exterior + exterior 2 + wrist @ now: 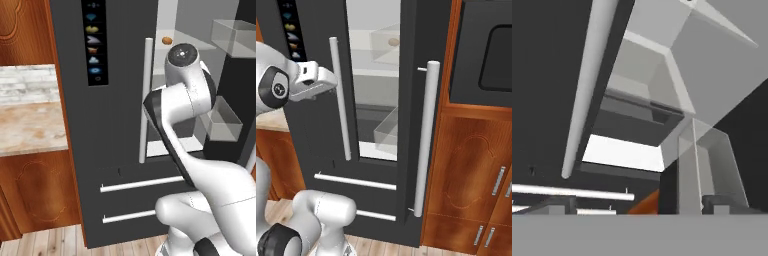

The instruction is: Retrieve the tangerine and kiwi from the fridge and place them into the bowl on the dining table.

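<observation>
The fridge point(115, 125), tall and dark grey, stands with its right door swung open, showing a pale interior with shelves and clear bins point(225, 120). Its left door stays closed, with a long pale bar handle point(146, 100) and a strip of multicoloured icons. 2 drawers with bar pulls sit below. A marbled counter point(27, 127) on reddish wood lies to the left, well apart from the opening.

The white arm point(192, 100) rises in front of the open gap, its hand angled toward the interior. The claw point(634, 204) is released, its 2 tips spread wide with nothing between them.

A small orange-brown ball, likely the tangerine point(167, 40), rests on an upper shelf. The kiwi cannot be made out.

The step in hand appears to be the reach for the first fruit. The next move calls for raising the hand to that upper shelf and closing gently around a very small ball.

The opening is narrow: the closed door's edge and handle flank one side, the open door with its bins the other, so room for the arm is tight.
</observation>
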